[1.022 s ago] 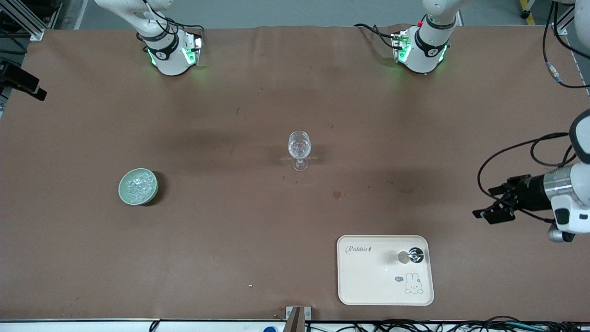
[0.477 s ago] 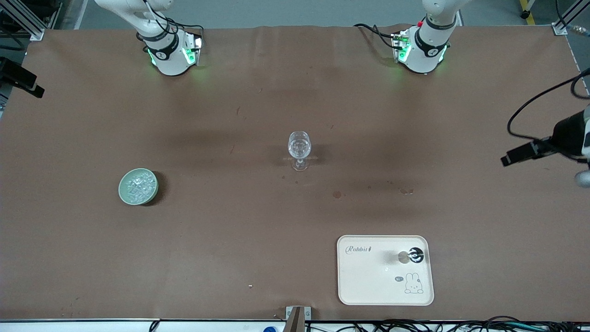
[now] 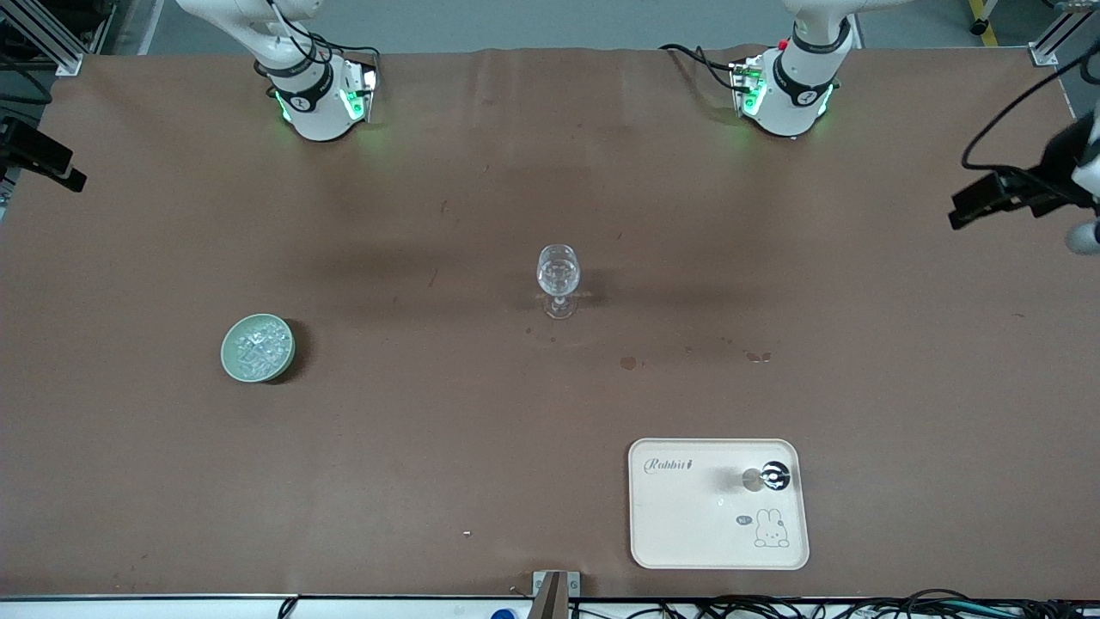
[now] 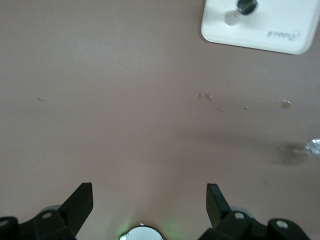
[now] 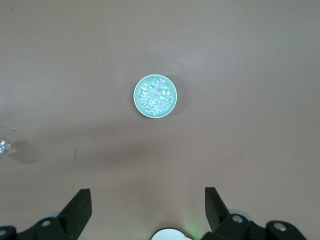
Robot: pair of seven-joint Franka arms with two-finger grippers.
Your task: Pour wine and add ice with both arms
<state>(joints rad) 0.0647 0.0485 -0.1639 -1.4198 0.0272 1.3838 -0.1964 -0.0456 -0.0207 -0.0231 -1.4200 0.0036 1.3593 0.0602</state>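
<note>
Front view
Table (image 3: pixel 481 430): brown cover, a few dark stains near the middle.
Glass (image 3: pixel 559 279): clear stemmed wine glass, upright, mid-table.
Bowl (image 3: pixel 258 346): pale green, round, toward right arm's end, nearer the camera than the glass; well apart from it.
Ice (image 3: pixel 259 344): heap of small clear lumps in the bowl.
Tray (image 3: pixel 687 533): cream, rabbit print, nearest the camera, toward left arm's end.
Cap (image 3: pixel 775 475): small black-and-silver round item on the tray, by its edge.
Left gripper (image 3: pixel 975 205): up in the air over the table's edge at left arm's end; holds nothing.
Right gripper: only a black part (image 3: pixel 39 155) shows at the picture edge, over right arm's end.

Left wrist view
Left gripper (image 4: pixel 150 200): fingers spread wide, nothing between; bare table below.
Tray (image 4: pixel 280 30): part seen, w/ cap (image 4: pixel 246 5).
Glass (image 4: pixel 313 148): at frame edge, partly cut.

Right wrist view
Right gripper (image 5: pixel 148 201): fingers spread wide, empty, high over table.
Bowl (image 5: pixel 137 102): w/ ice (image 5: pixel 156 96), whole, untouched.
Glass (image 5: pixel 3 147): sliver at frame edge.
</note>
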